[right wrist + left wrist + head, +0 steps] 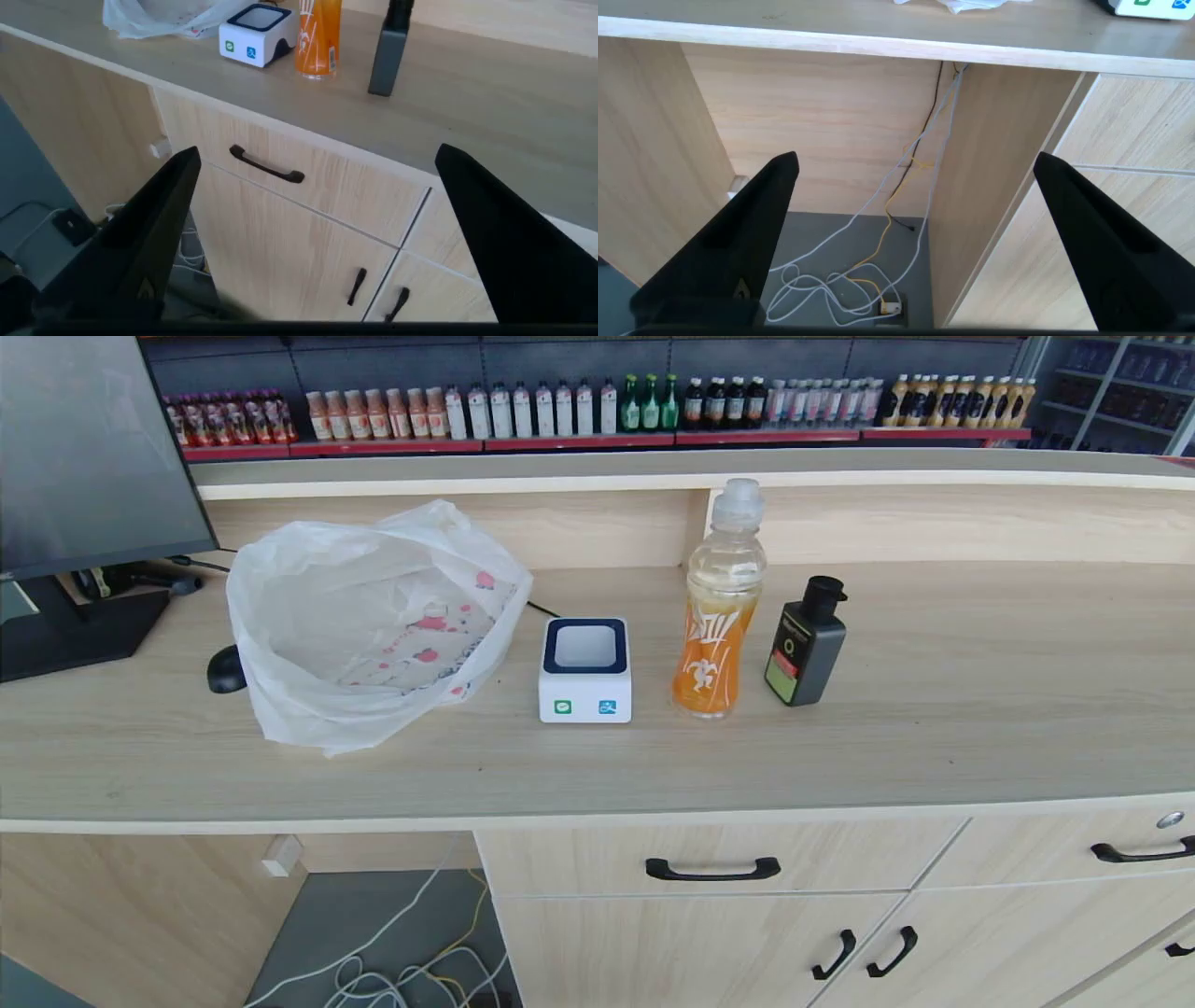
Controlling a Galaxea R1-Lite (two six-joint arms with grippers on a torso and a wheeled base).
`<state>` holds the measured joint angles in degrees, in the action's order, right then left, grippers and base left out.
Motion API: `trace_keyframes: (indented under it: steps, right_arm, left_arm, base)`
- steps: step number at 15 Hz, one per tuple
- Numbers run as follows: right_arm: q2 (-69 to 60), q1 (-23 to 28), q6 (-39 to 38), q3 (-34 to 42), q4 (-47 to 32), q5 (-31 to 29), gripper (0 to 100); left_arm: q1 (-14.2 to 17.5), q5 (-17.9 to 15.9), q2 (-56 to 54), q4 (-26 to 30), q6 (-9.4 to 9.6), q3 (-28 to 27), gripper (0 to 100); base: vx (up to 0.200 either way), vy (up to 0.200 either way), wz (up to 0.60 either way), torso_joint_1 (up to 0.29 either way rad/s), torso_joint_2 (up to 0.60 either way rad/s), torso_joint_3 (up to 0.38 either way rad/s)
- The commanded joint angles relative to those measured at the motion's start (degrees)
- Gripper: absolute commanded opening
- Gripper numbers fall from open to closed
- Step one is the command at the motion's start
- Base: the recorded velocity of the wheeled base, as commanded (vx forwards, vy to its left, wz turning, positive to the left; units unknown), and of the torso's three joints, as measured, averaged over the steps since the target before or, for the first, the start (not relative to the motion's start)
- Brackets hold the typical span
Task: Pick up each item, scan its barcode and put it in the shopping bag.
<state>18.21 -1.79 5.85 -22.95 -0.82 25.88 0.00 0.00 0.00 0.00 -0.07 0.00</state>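
**Tall bottle could topple on the first grasp**

The orange drink bottle point(717, 616) stands upright on the table point(980, 709), between the scanner point(584, 670) and the dark pump bottle point(805, 649). It is tall and narrow at the base, so a glancing approach would likely tip it or push it into a neighbour. The shopping bag point(373, 616) stands with its mouth wide open, but an item could still catch on its rim. Both arms sit high, above table height. The left claw point(915, 163) is spread wide before the cable recess, and the right claw point(318, 154) is spread wide facing the drawers.

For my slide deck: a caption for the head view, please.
Counter holding, from left to right, an open bag, scanner, orange bottle and dark bottle.
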Motion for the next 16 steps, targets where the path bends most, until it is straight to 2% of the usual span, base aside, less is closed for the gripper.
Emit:
trace_keyframes:
  steps: [1, 5, 7, 9, 10, 12, 16]
  right_arm:
    - [4.8, -0.5, 0.3, -1.2, 1.0, 2.0, 100]
    - [7.9, -1.6, 1.8, -3.1, 2.3, 3.2, 100]
    - [10.0, -4.4, 3.7, -4.2, 2.3, 3.3, 100]
    - [12.7, -8.8, 6.6, -4.2, 2.8, 3.3, 100]
    - [16.2, -14.1, 8.8, -4.4, 4.4, 3.3, 100]
    - [23.3, -20.9, 11.6, -4.7, 9.7, 2.8, 100]
    - [35.8, -27.1, 14.1, -4.6, 20.2, 0.9, 100]
  left_arm:
    - [-0.1, 0.0, 0.0, 0.0, -0.01, 0.0, 100]
    - [0.0, 0.0, 0.0, 0.0, 0.07, 0.0, 100]
    - [0.0, 0.0, 0.0, 0.0, -0.01, 0.0, 100]
    - [0.0, 0.0, 0.0, 0.0, -0.01, 0.0, 100]
    - [-0.1, 0.0, 0.0, 0.0, -0.01, 0.0, 100]
    - [0.0, 0.0, 0.0, 0.0, -0.01, 0.0, 100]
    - [-0.1, 0.0, 0.0, 0.0, -0.01, 0.0, 100]
  base:
    - [0.0, 0.0, 0.0, 0.0, 0.0, 0.0]
    - [0.0, 0.0, 0.0, 0.0, 0.0, 0.0]
    - [0.0, 0.0, 0.0, 0.0, 0.0, 0.0]
    - [0.0, 0.0, 0.0, 0.0, 0.0, 0.0]
    - [0.0, 0.0, 0.0, 0.0, 0.0, 0.0]
    - [0.0, 0.0, 0.0, 0.0, 0.0, 0.0]
    - [0.0, 0.0, 0.0, 0.0, 0.0, 0.0]
